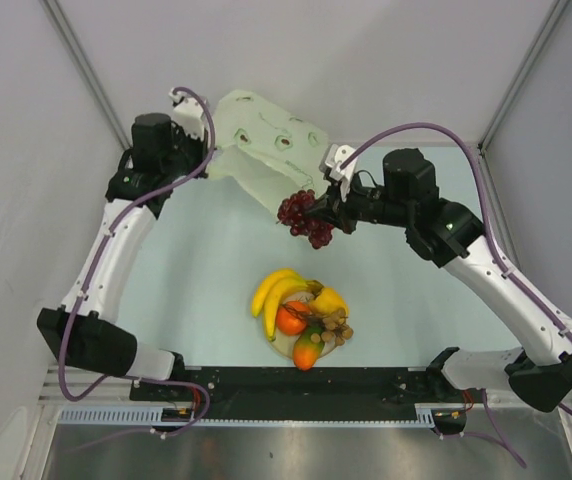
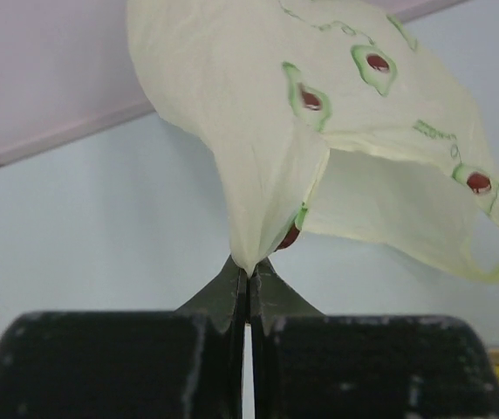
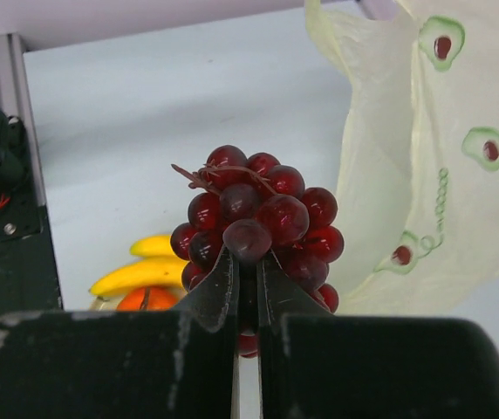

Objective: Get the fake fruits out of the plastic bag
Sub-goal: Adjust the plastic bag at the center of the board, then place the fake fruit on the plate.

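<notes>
The pale plastic bag (image 1: 266, 145) with avocado prints hangs lifted at the back of the table. My left gripper (image 1: 213, 152) is shut on its edge; the pinch shows in the left wrist view (image 2: 249, 267) below the bag (image 2: 319, 113). My right gripper (image 1: 328, 212) is shut on the dark red grapes (image 1: 306, 218), held in the air just outside the bag's mouth; the grapes (image 3: 258, 218) show in the right wrist view above the fingertips (image 3: 248, 262). On the beige plate (image 1: 280, 343) lie the banana bunch (image 1: 274, 288), an orange (image 1: 290, 318), a yellow fruit (image 1: 330, 300), a mango (image 1: 307, 350) and a brown cluster (image 1: 338, 328).
The black rail (image 1: 296, 380) of the arm bases runs along the near edge. Grey walls close in the left, right and back of the pale blue table (image 1: 196, 270).
</notes>
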`<action>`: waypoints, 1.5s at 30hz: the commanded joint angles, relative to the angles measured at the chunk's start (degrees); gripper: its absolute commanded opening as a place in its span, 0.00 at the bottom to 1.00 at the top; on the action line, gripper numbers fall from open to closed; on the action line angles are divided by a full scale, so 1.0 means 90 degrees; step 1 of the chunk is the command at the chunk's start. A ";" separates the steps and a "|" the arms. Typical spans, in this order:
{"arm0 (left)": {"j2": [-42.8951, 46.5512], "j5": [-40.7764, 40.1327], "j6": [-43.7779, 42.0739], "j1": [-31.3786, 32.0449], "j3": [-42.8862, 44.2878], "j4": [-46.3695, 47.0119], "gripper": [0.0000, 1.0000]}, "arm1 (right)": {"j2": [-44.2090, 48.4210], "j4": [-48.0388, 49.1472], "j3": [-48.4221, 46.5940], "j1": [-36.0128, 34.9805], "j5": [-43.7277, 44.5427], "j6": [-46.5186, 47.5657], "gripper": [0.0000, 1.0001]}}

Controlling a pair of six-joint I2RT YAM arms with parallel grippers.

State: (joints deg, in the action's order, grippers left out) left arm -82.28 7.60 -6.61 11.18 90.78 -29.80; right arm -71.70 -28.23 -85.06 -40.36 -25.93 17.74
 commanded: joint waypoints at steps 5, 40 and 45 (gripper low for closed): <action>0.0812 0.0874 0.0665 0.0017 -0.1785 0.0177 0.00 | 0.0281 -0.0377 0.0339 -0.0271 -0.0546 0.0167 0.00; 0.1876 0.1363 0.0969 0.0008 -0.3378 0.0606 0.00 | -0.0734 -0.0897 0.1218 -0.1619 0.0167 0.1828 0.00; 0.2023 0.1431 0.1018 0.0008 -0.3524 0.0704 0.00 | -0.0783 -0.0936 0.1238 -0.1687 0.0167 0.1838 0.00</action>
State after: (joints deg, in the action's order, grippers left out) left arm -66.28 18.70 1.32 11.18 60.03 -25.78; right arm -78.87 -38.06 -73.56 -54.85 -24.64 33.30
